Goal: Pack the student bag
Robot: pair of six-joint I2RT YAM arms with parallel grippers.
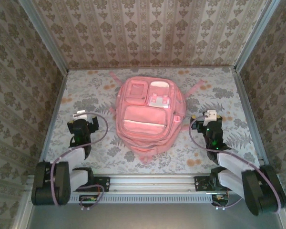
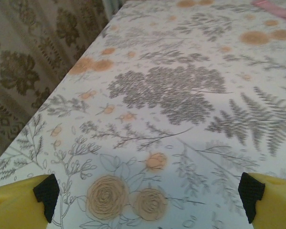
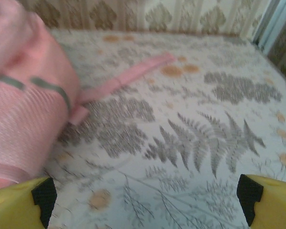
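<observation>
The student bag [image 1: 147,114], a big soft pink backpack with paler front pockets, lies flat in the middle of the floral table, its straps spread at the far corners. My left gripper [image 1: 82,116] hovers to the bag's left, open, with bare tablecloth between its yellow fingers [image 2: 19,205]. To the bag's right hovers my right gripper [image 1: 210,116], open as well and holding nothing. In the right wrist view the student bag [image 3: 24,105] bulges at the left edge, and one pink strap [image 3: 126,76] runs away across the cloth.
Patterned walls [image 1: 148,31] close the table at the back and both sides. The tablecloth's left edge [image 2: 81,62] meets the left wall. A metal rail [image 1: 152,181] with both arm bases runs along the near edge.
</observation>
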